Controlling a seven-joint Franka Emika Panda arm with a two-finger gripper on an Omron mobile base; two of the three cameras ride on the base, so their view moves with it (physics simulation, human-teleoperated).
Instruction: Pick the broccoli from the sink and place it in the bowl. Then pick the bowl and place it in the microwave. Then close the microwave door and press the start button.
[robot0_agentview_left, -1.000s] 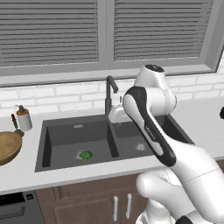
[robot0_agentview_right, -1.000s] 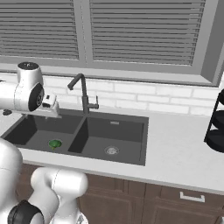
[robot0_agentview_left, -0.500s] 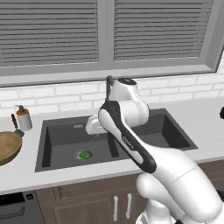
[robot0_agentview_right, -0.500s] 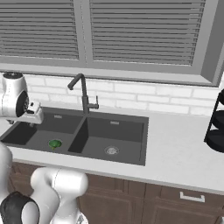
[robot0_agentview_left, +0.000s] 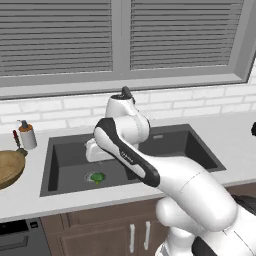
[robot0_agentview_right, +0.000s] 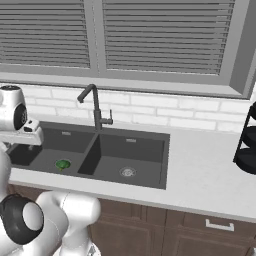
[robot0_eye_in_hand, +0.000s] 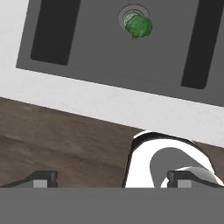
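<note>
I see the broccoli at twelve o'clock in my hand view, sitting on the drain of the sink's left basin. My gripper hangs above, jaws spread wide. It looks light, bumpy, slightly crumbly; I'd pinch across the crown gently.

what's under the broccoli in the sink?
The broccoli sits on the round steel drain in the sink's left basin. Most of the drain is covered; its rim shows.
</note>
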